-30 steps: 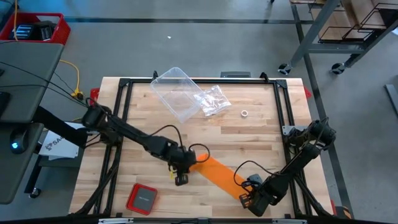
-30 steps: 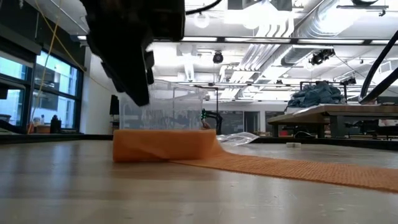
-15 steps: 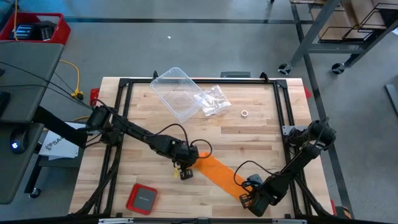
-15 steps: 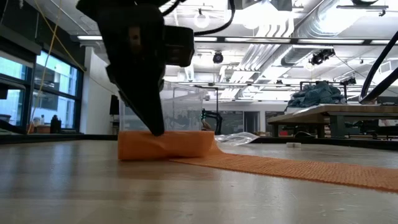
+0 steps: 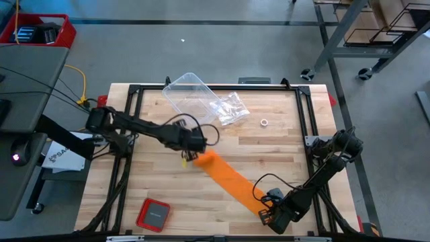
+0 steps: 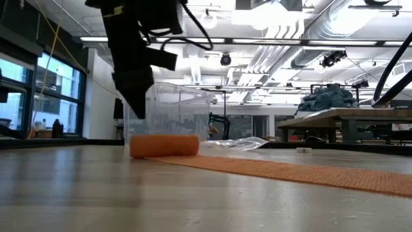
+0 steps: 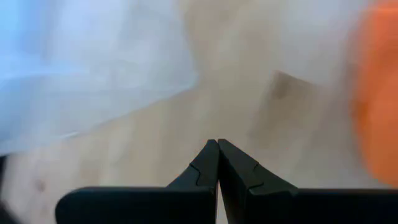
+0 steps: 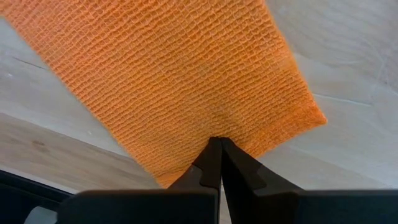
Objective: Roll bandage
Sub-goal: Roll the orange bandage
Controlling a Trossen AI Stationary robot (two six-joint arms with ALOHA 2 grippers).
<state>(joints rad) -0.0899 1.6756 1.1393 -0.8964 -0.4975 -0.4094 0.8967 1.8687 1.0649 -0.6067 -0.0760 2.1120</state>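
The orange bandage (image 5: 232, 178) lies as a flat strip slanting across the wooden table. Its far-left end is wound into a small roll (image 6: 164, 145) that rests on its side on the table. My left gripper (image 5: 186, 157) is shut and hangs just left of and above that roll (image 5: 205, 158); in the low view a gap shows between the fingertips (image 6: 140, 111) and the roll. At the strip's near-right end my right gripper (image 5: 267, 204) is shut, pointing down onto the bandage. My right gripper presses its shut fingertips (image 8: 217, 148) down on the bandage's near-right end (image 8: 217, 121), a little in from the end edge. The fingers come from above, pointing down. That end lies flat on the table under them, in one layer as far as shows.
A clear plastic container (image 5: 190, 101) and a crinkled clear bag (image 5: 230, 109) lie at the table's far middle, with a small white ring (image 5: 264, 123) to their right. A red square case (image 5: 153, 214) lies near the front left. Black frame rails (image 5: 306, 114) border the table.
My left gripper, shut throughout, has gone toward the table's far edge and a little up, tipping as it went, and has come off the bandage's wound end. That end has shifted toward the far left and now shows as a smaller, rounder roll; the strip lies longer.
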